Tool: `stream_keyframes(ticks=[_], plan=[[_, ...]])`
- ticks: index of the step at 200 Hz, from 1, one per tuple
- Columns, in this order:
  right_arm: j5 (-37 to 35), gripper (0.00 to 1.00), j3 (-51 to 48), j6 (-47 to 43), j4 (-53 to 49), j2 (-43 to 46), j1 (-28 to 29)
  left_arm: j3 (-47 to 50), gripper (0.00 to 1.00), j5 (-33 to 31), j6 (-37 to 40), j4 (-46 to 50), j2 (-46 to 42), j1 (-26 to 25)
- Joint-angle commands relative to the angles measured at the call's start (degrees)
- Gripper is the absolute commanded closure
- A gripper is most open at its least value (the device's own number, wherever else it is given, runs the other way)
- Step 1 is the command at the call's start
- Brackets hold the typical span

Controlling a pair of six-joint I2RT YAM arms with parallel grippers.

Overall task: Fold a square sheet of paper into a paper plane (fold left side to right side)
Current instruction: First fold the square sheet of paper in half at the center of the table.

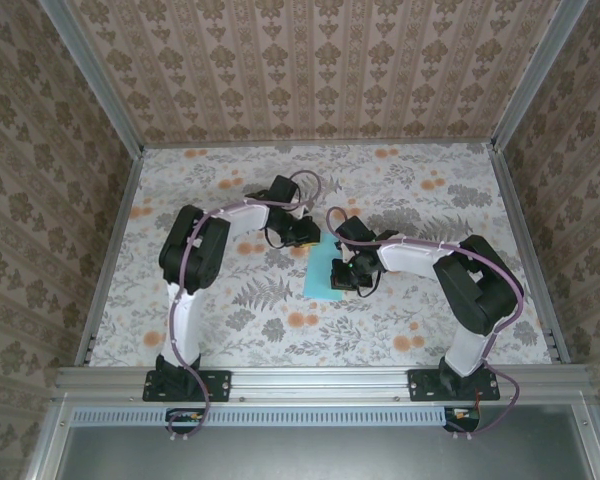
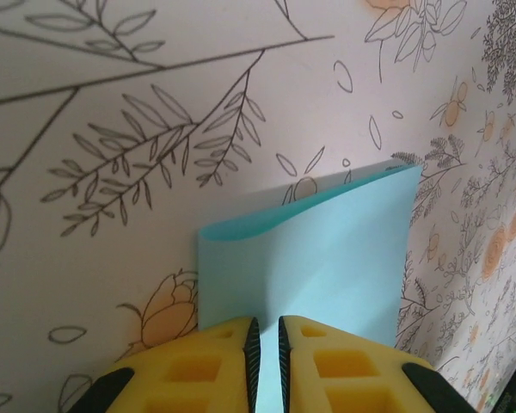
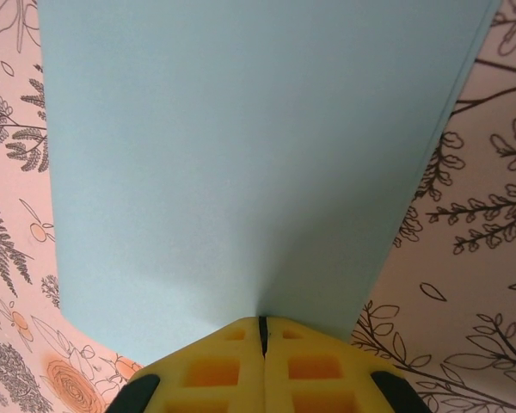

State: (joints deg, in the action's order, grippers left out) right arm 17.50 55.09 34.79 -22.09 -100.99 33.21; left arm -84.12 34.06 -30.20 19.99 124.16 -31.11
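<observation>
Closest in on the right wrist view: the right gripper (image 3: 261, 327) has its yellow fingers pressed right together, and the square sheet of paper (image 3: 241, 155) runs straight into the tips, so I'd call that a pinch on its near edge; a soft crease fans up from the pinch point.

The left gripper (image 2: 269, 335) is nearly closed, just a thin slit with blue showing in it; honestly can't tell if it's gripping the paper or only sitting over it. Past its fingers the sheet looks doubled over, top layer arching a bit so there's an open mouth at the far end.

From above, the sheet lies mid-table between the two grippers, left one at its far edge, right one on its right side.

My take: the left-to-right fold is laid over but not flat yet; so line up the free edges first, then press down and work toward the fold; don't let the arms pull against each other, thin paper will skew or tear.

What's in the way: mostly the arms themselves, wrists and looping cables (image 1: 315, 185) crowded over a small sheet; beyond that the floral tabletop (image 1: 230, 320), then the patterned walls (image 1: 310, 70).
</observation>
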Motion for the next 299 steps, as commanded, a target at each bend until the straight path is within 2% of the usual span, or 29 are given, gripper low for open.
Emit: stream_keyframes(ticks=[1, 82, 110, 138, 148, 178, 216, 225, 229, 246, 270, 299], plan=[[-6.57, 0.94, -2.36, -1.12, -8.05, -3.69, -0.08, -2.98, 0.82, -5.68, 0.93, -1.05, 3.12, 2.54], [-6.95, 0.94, -2.46, -1.21, -8.39, -2.66, -0.08, -9.32, 0.82, -5.16, -0.04, -0.39, 7.59, 3.78], [-6.95, 0.93, -2.23, -0.95, -8.05, -2.05, -0.19, -8.20, 0.81, -5.33, 0.73, -0.39, 5.61, 4.21], [-4.24, 0.90, -2.52, 0.38, -2.37, -0.01, -0.51, -4.33, 0.77, -6.23, 1.56, -1.06, -0.21, 4.57], [-2.99, 0.88, -2.53, 1.01, 0.52, 1.01, -0.69, -2.52, 0.76, -6.87, 2.04, -1.00, -3.11, 6.43], [-1.84, 0.78, -1.84, 2.11, 6.10, 3.80, -1.30, 4.00, 0.75, -7.75, 3.03, -0.57, -12.06, 7.03], [-3.17, 0.62, -3.37, 1.88, 10.36, 8.61, -3.36, 12.21, 0.75, -3.51, 0.43, -2.74, -17.92, 5.43], [-3.09, 0.57, -4.05, 2.10, 11.22, 9.62, -4.20, 13.59, 0.76, -2.08, -0.61, -4.16, -17.85, 5.33], [-2.86, 0.55, -4.40, 2.32, 11.65, 9.95, -4.56, 13.91, 0.76, -1.45, -1.09, -4.79, -17.64, 3.55], [-1.72, 0.47, -5.71, 3.09, 12.43, 11.15, -6.33, 13.67, 0.76, -0.75, -1.89, -5.75, -15.93, 1.42], [0.17, 0.42, -7.37, 4.06, 12.54, 12.28, -8.16, 11.03, 0.76, -1.49, -1.71, -4.81, -12.31, -0.29], [1.81, 0.41, -9.24, 4.85, 11.01, 13.57, -9.68, 8.76, 0.76, -1.62, -1.45, -3.97, -8.83, -1.27]])
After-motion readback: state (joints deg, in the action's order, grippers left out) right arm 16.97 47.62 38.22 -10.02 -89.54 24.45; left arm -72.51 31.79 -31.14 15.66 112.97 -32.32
